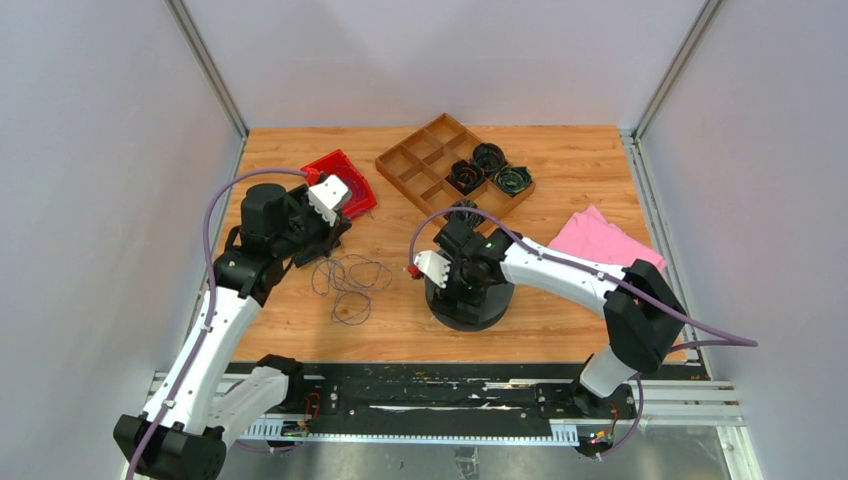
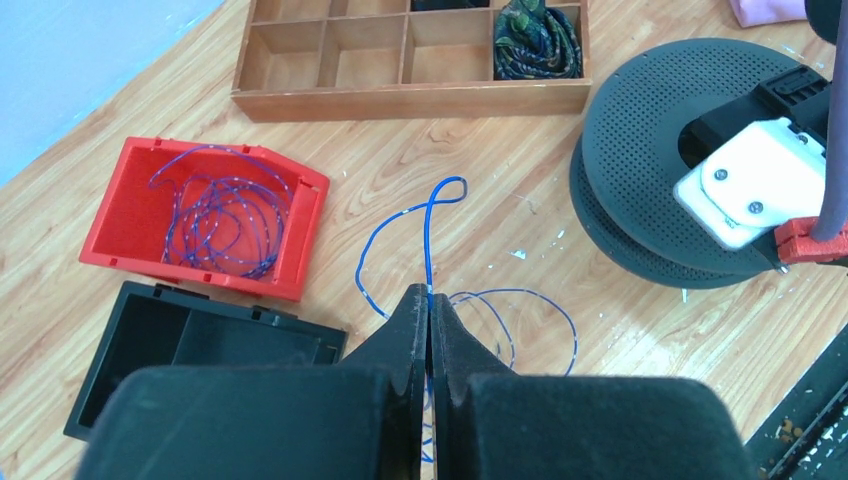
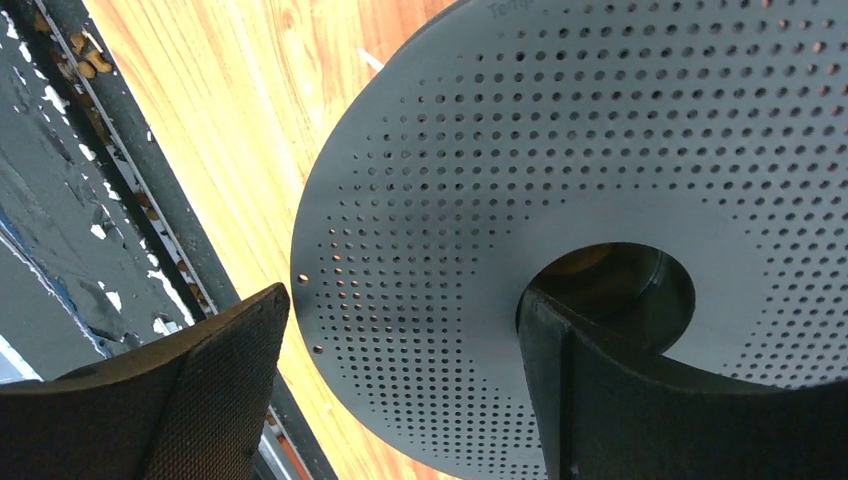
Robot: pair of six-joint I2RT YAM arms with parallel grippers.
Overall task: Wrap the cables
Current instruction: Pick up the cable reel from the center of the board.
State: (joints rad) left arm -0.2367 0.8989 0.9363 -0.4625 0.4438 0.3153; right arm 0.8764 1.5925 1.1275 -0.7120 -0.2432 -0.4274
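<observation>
Straddling the spool (image 3: 600, 150) rim, right pincer (image 3: 400, 300) gapes; left pincer (image 2: 430, 300) pinches cable (image 2: 428, 225).

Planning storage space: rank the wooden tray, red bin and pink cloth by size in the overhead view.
1. Wooden tray
2. Pink cloth
3. Red bin, partly covered, so its place below the cloth is less sure.

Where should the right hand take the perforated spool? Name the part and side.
Take the spool by its top disc, between outer rim and centre hole, from above: it lies flat, and the open right hand straddles that band.
</observation>
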